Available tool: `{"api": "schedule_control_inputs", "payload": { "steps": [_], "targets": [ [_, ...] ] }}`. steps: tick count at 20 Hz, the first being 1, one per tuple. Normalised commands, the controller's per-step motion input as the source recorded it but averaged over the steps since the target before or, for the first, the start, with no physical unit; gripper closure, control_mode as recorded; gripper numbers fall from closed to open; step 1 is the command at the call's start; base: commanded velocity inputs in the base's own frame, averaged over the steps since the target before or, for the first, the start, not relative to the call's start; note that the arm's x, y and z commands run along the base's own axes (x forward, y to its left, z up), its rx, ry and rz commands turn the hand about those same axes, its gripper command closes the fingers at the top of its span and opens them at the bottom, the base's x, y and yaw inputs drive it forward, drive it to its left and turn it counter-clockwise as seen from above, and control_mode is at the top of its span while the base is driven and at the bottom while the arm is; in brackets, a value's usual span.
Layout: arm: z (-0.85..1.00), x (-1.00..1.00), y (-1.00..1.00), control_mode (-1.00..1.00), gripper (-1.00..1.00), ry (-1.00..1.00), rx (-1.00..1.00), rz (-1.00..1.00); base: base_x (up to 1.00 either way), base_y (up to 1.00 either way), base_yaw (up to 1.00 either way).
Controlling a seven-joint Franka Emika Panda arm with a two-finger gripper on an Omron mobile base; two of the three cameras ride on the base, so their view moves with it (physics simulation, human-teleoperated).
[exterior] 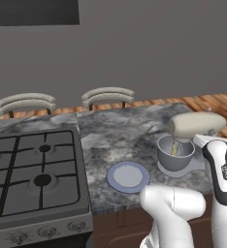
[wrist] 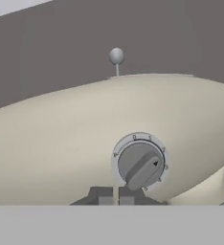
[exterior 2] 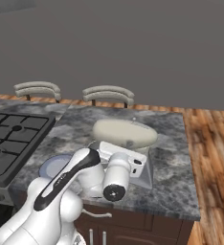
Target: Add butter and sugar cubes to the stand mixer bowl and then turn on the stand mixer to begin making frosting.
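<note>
Cream-beige rounded stand mixer (exterior: 195,125) on grey flat base, at the right end of the marbled counter (exterior: 120,133); deep grey metal bowl (exterior: 175,155) under its head, something yellow inside, likely the butter. Dark two-finger gripper (wrist: 113,196) pressed together, empty, just beside the mixer's grey speed dial (wrist: 140,165). Step judged: switching on; next, back the gripper away

The white arm (exterior 2: 71,177) bends forward at the elbow; its gripper (wrist: 113,195) appears closed, fingertips nearly touching.
</note>
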Motion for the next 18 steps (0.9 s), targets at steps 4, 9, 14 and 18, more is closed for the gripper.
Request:
{"api": "schedule_control_inputs", "payload": {
  "steps": [4, 9, 14, 18],
  "targets": [
    [0.43, 0.0, 0.1, -1.0, 1.0, -0.05, 0.07, -0.03, 0.0, 0.0, 0.0],
    [0.29, -0.07, 0.07, -1.0, 1.0, -0.04, 0.08, -0.03, 0.0, 0.0, 0.0],
    [0.06, -0.24, 0.0, -1.0, 1.0, -0.04, 0.09, -0.03, 0.0, 0.0, 0.0],
    [0.21, -0.45, 0.0, -1.0, 1.0, -0.11, 0.08, -0.05, 0.0, 0.0, 0.0]
  ]
}}
